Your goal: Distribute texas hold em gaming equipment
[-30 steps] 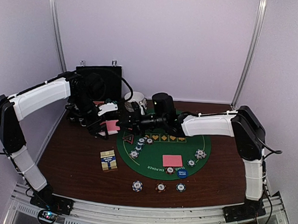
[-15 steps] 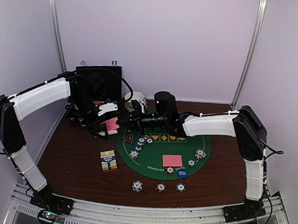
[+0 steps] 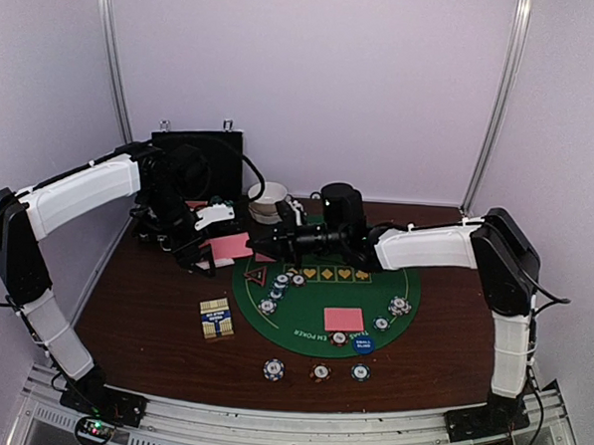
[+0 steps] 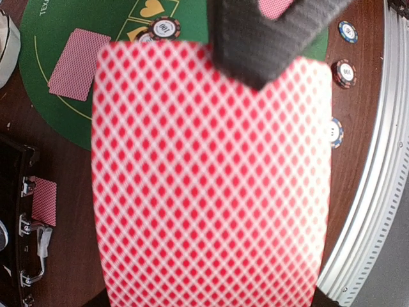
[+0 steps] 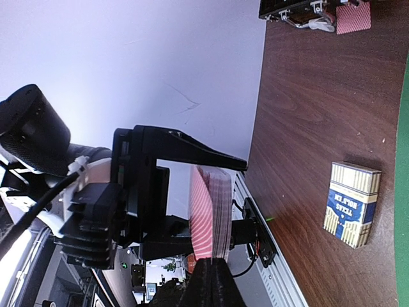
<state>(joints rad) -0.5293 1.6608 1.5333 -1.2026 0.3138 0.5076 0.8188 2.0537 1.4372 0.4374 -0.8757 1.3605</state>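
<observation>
The right gripper (image 3: 260, 243) reaches in from 3 o'clock, and in its wrist view its fingers (image 5: 209, 281) are drawn together to a point on the lower edge of the deck of pink-backed cards (image 5: 208, 211). Whether they pinch one card or several cannot be told. The left gripper (image 3: 214, 243) is clamped on the same deck (image 3: 232, 247), holding it above the table (image 3: 143, 314) at about 10 o'clock of the green mat (image 3: 316, 328), just over the rim. In the left wrist view the deck's diamond-patterned back (image 4: 211, 185) fills most of the picture and shows clearly, with a dark fingertip (image 4: 262, 45) overlapping its top edge.

On the mat, a single face-down card (image 3: 344, 319) lies at about 5 o'clock of the centre. A blue disc marker (image 3: 361, 343) sits just beyond it, near the rim. A red triangle marker (image 3: 255, 275) lies at 9 o'clock, and a short line of striped chips (image 3: 276, 292) runs just beside it. Another small group of chips (image 3: 399, 307) rests at 4 o'clock.

Off the mat at 6 o'clock, three more chips (image 3: 320, 371) sit in a row on the wood. A card box (image 3: 216, 319) lies at 8 o'clock of the mat. White bowls (image 3: 268, 203) stand past the mat at 11 o'clock, and a black case (image 3: 196, 157) stands open in the far left corner.
</observation>
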